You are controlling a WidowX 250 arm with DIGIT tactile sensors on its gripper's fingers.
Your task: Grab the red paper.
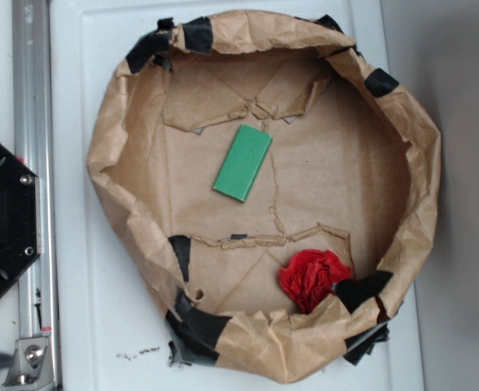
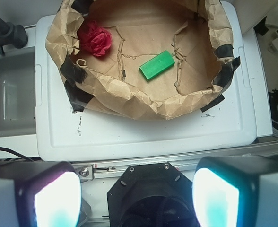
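The red paper (image 1: pixel 314 278) sits tucked against the brown paper basin's (image 1: pixel 423 163) wall, lower right of the exterior frame, well apart from the green block (image 1: pixel 243 162). The claw (image 2: pixel 136 198) hangs wide and empty, seemingly far back.

Bright red paper (image 1: pixel 313 277) and a plain green block (image 1: pixel 243 162) lie in a brown paper bowl (image 1: pixel 109 155) patched with black tape (image 1: pixel 199 326), on a white surface (image 1: pixel 93 326).
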